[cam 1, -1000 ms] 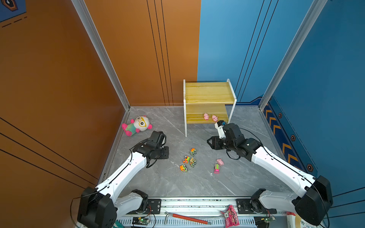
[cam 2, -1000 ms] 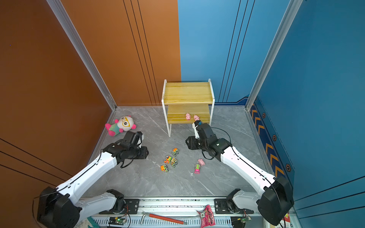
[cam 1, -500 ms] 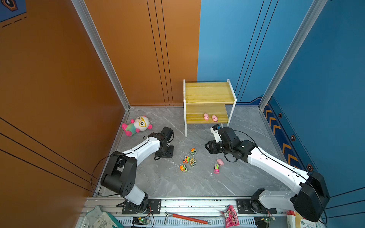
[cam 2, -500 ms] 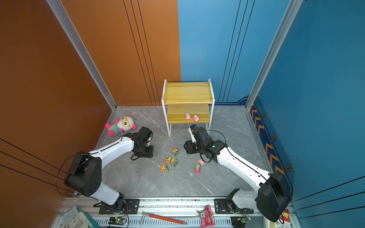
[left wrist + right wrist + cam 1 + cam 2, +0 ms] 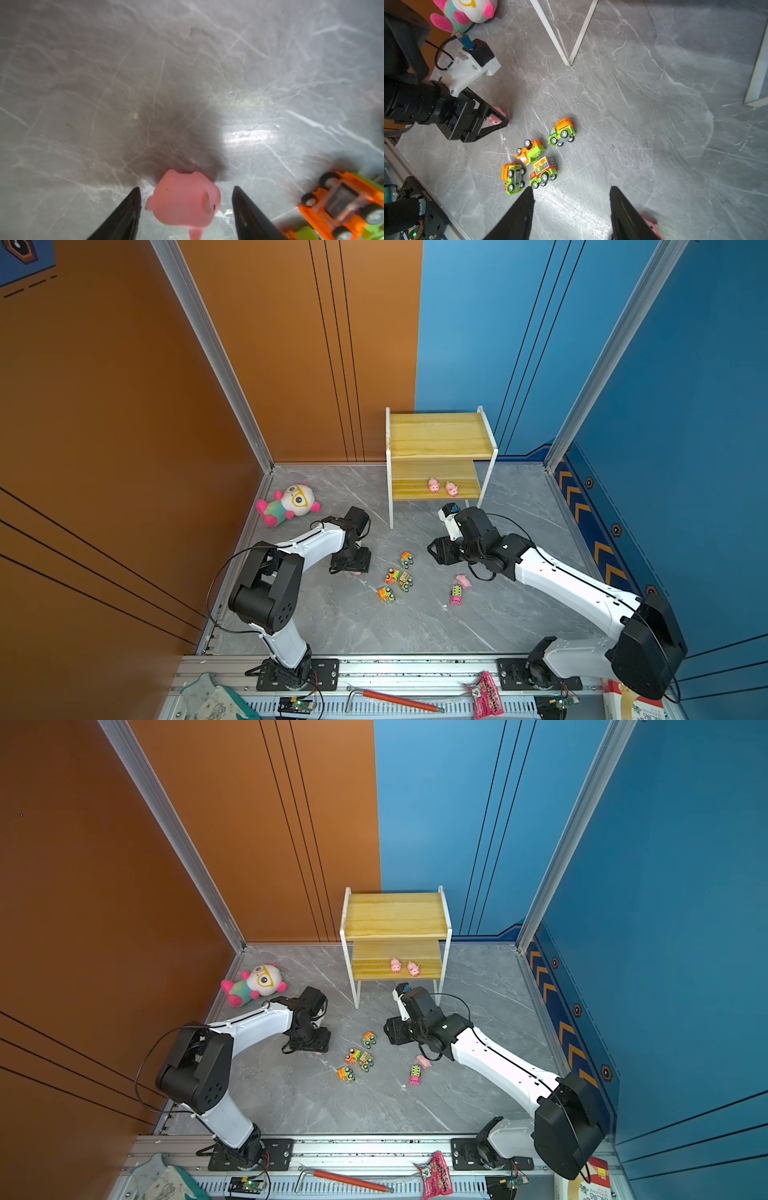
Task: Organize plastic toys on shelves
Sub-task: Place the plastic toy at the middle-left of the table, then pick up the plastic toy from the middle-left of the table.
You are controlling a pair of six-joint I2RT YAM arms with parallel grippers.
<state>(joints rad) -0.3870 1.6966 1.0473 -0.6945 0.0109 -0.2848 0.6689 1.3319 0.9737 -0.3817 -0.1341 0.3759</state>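
Pig [image 5: 185, 203] lies on the grey marble top [image 5: 83, 83] right btwn the fingers [image 5: 124, 214] of the L gripper [image 5: 186, 189]. There's a slim gap each side, so the jaws stand parted w/ nothing clamped. In both top views only a pink sliver of it peeks out under the gripper.

L arm: elbow raised high, white forearm reaching fwd, wrist bent so the gripper points down at the top, tips about at pig level. R arm: stretched low from its base, R gripper [image 5: 571, 190] hanging over bare marble, jaws apart and empty. It sits btwn the shelves [image 5: 440, 435] and the truck cluster. A 2nd pig [image 5: 652, 224] lies just outside one R finger, not btwn them.

Pig at the L gripper looks tipped on its side, eye and ear toward one finger. Its body is nearly round in the blurry wrist view, so long axis is prob. across the gap, can't be sure.

Four orange/green trucks [image 5: 535, 160] sit close together near the L gripper. One [image 5: 561, 133] is on its wheels, one [image 5: 512, 178] is wheels-up. Pink truck [image 5: 456, 595] lies apart, near the 2nd pig. Two more pigs [image 5: 442, 487] stand side by side on the lower board, snouts fwd. Plush doll [image 5: 289, 504] lies by the orange wall.
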